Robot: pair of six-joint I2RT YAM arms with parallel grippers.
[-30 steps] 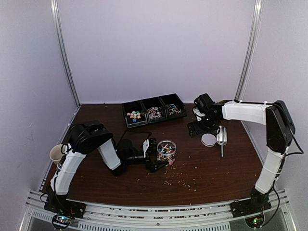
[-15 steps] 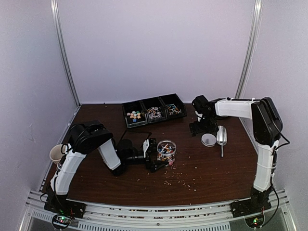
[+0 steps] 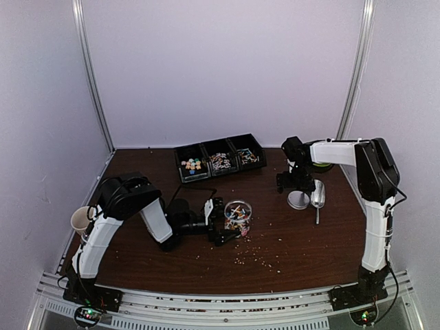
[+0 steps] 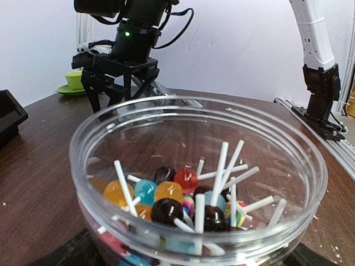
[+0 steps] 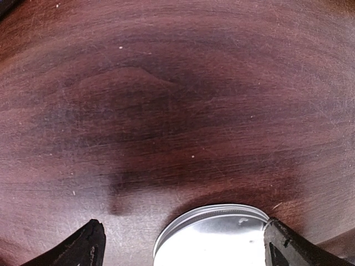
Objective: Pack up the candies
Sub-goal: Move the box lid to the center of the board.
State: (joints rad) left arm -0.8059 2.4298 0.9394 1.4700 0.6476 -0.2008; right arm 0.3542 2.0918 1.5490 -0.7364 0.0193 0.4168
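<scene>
Candies point(image 4: 183, 194) lie in a clear round jar point(image 4: 310, 166), which stands near the middle of the table point(image 3: 309, 240). More of them sit in the black tray point(image 3: 220, 159) at the far edge.

The step in hand appears to be fetching the lid point(image 5: 222, 233).
1. The right gripper point(image 5: 187, 244) hangs just above the metal lid with its jaws spread wide, one fingertip past each side of the rim.
2. Centre the lid between the fingertips before lowering. It is thin and flat, so close low on the rim.
3. Avoid the metal scoop point(image 3: 317, 194), which lies just beside the lid.
4. The left gripper point(image 3: 221, 221) stands wide to either side of the jar. Whether its pads touch the wall cannot be told. The jar should be braced before capping.

Candies here are glossy round balls in orange, red, blue, pink and near-black. Each sits on a thin white stick, and the sticks point up at mixed angles below the jar mouth.
</scene>
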